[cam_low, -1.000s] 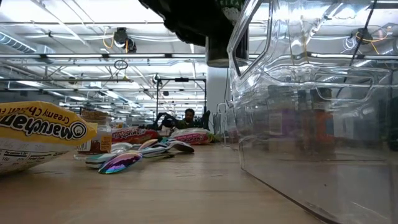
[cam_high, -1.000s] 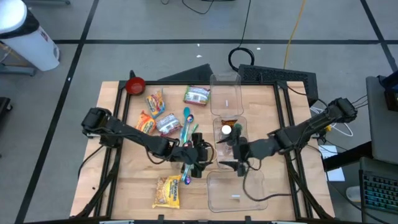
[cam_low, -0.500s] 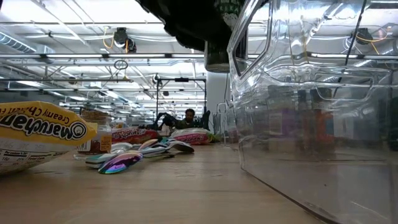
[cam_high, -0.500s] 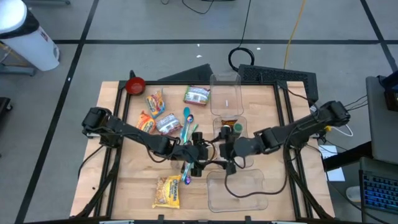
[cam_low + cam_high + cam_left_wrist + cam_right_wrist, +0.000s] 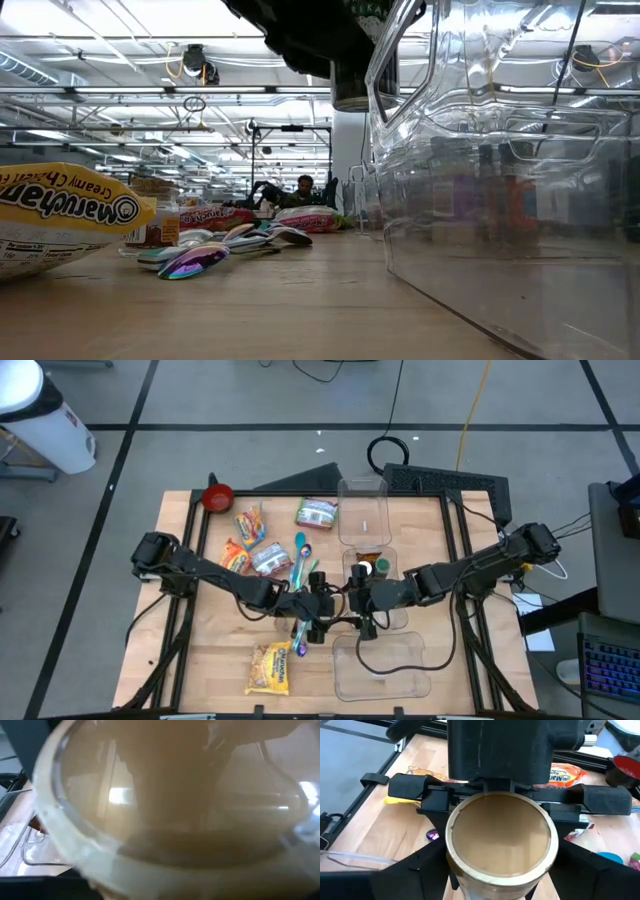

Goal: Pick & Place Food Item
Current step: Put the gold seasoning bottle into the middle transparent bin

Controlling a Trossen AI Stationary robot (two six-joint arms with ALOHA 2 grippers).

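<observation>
Round tan cup [image 5: 500, 840], light rim, flat bottom

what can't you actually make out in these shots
- What the jar holds: left wrist view, pressed against the lens and blurred.
- Left gripper past the jar: right wrist view, the jar covers part of it.
- Right gripper jaws: high view, too small to read.
- Ramen packet label: low view, cut by the left edge.

Overhead camera looks straight down on the table [image 5: 420, 530]; a low one sights level along its top into the room. Both wrist cameras press close on one jar [image 5: 499, 840], seen from opposite sides.
</observation>
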